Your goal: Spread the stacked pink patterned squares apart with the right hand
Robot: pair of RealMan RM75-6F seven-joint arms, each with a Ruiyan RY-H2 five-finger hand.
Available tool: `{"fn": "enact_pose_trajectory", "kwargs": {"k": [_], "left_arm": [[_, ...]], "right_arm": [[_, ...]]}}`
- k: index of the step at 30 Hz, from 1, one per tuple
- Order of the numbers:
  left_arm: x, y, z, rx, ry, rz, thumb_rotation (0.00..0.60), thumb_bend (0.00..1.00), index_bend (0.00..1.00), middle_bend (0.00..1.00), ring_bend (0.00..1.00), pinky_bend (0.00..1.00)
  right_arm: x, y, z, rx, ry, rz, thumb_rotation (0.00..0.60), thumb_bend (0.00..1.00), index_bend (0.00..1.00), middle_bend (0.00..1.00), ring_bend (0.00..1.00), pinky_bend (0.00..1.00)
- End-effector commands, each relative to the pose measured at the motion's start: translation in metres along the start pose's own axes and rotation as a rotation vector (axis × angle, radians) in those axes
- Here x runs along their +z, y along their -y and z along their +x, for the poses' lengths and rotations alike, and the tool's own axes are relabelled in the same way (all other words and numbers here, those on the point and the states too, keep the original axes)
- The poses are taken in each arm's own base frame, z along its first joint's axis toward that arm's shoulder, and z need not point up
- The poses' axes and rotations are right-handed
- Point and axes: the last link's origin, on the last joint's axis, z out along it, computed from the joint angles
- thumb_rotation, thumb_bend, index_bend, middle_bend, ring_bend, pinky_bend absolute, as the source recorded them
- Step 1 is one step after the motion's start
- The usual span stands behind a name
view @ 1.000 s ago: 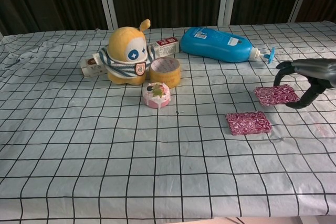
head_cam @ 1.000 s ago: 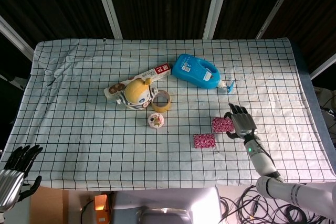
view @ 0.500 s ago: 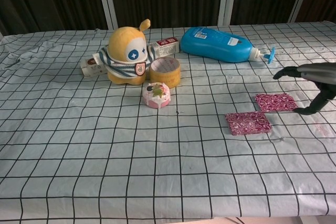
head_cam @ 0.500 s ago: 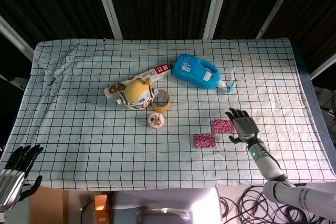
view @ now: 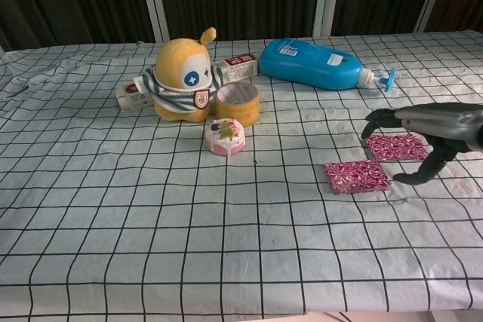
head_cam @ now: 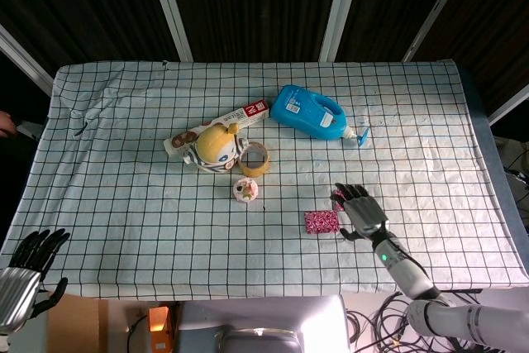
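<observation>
While R hand [view: 423, 127] hovers, squares [view: 358, 176] apart beneath fingers [view: 375, 119].

Very little print can be made out. The blue bottle [view: 317, 64] lying on its side carries a white label near its base, but the lettering is too small to read in either view. The long box [view: 240, 67] behind the yellow toy [view: 184, 81] has a red end panel with white characters on it, too blurred to make out. The toy wears a small badge on its front; its markings are unreadable.
</observation>
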Motion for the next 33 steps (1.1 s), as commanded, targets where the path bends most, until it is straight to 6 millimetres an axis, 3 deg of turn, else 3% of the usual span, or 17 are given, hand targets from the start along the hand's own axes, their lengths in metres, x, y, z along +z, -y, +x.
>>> {"fn": "enact_pose_trajectory", "kwargs": {"k": [1,20,33], "left_arm": [[-0.0011,0.0010,0.0007,-0.002,-0.002,0.002,0.600,0.45,0.00,0.05,0.00,0.00],[-0.0036,0.0021,0.0018,-0.005,-0.008,0.002,0.600,0.45,0.00,0.05,0.00,0.00],[-0.0028,0.0023,0.0017,-0.006,-0.005,0.005,0.600,0.45,0.00,0.05,0.00,0.00]], "right_arm": [[0.0075,0.0119,-0.0046,-0.010,0.017,0.010,0.600,0.27,0.19,0.00,0.00,0.07],[0.0140,0.0203,-0.0122,-0.012,0.033,-0.001,0.600,0.27,0.29,0.00,0.00,0.07],[0.0162,0.0187,-0.0127,0.002,0.014,-0.009,0.600,0.27,0.44,0.00,0.00,0.08]]}}
